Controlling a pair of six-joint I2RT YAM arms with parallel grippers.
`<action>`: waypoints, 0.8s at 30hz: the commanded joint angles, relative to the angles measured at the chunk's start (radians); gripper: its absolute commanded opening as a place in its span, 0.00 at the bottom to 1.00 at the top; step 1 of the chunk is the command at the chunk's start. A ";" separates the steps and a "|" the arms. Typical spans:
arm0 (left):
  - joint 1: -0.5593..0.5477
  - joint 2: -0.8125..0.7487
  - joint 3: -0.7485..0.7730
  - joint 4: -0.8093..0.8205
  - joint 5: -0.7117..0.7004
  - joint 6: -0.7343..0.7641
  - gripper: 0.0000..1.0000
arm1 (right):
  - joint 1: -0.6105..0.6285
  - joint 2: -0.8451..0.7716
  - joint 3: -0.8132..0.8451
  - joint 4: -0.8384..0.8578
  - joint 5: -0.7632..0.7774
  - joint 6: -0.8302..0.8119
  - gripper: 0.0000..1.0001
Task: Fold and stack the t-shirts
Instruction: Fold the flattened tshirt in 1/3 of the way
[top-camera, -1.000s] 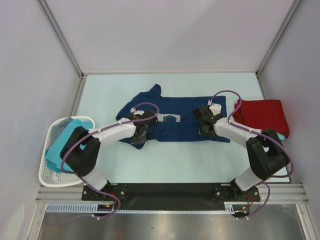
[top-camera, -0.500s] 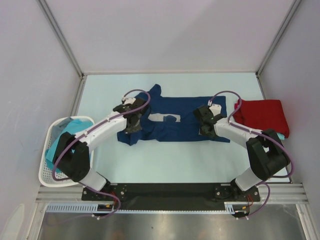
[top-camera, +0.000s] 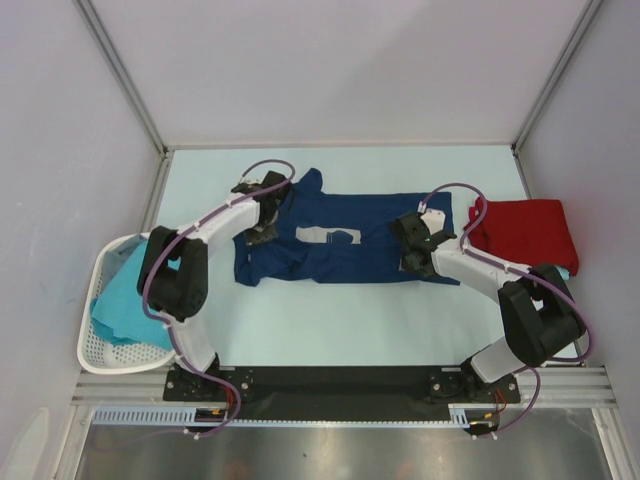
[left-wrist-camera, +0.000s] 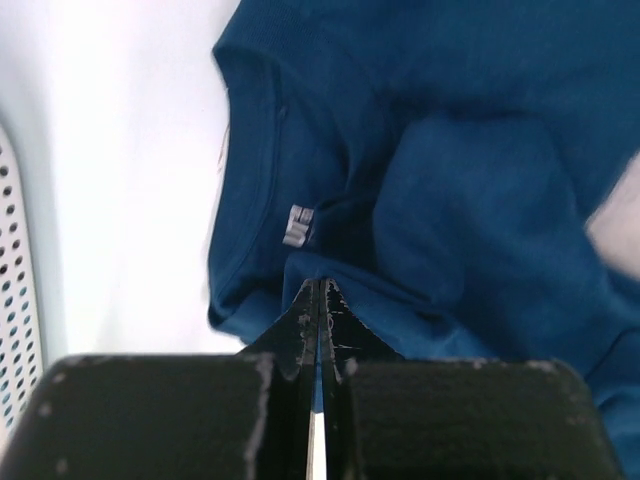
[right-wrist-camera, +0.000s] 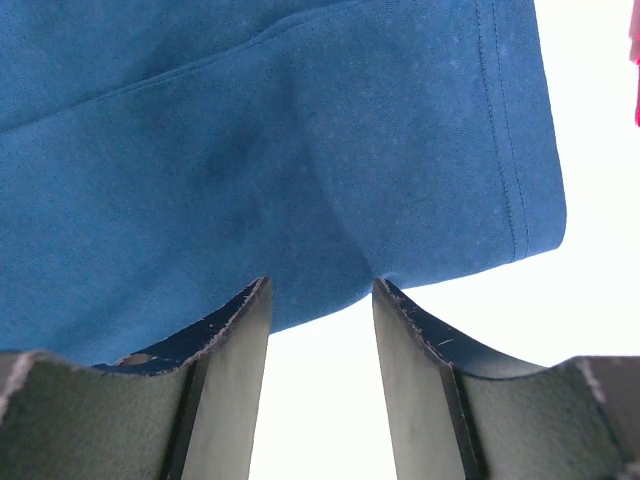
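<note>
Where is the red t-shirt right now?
Seen from above, the red t-shirt lies folded at the right side of the table, just beyond the right end of the spread-out navy t-shirt.

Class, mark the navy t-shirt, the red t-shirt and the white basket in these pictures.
navy t-shirt (top-camera: 350, 262), top view, on the plain cloth toward its near hem.
red t-shirt (top-camera: 525, 232), top view, middle of the folded cloth.
white basket (top-camera: 108, 358), top view, perforated wall at its near corner.
</note>
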 joint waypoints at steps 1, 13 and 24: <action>0.034 0.068 0.123 -0.005 -0.016 0.027 0.00 | -0.006 -0.033 -0.003 0.015 0.019 -0.007 0.50; 0.109 0.232 0.405 -0.051 -0.050 0.078 0.00 | -0.009 -0.024 -0.006 0.020 0.007 -0.007 0.50; 0.072 -0.005 0.210 -0.005 -0.016 0.053 0.22 | -0.012 -0.021 -0.005 0.020 0.012 -0.009 0.50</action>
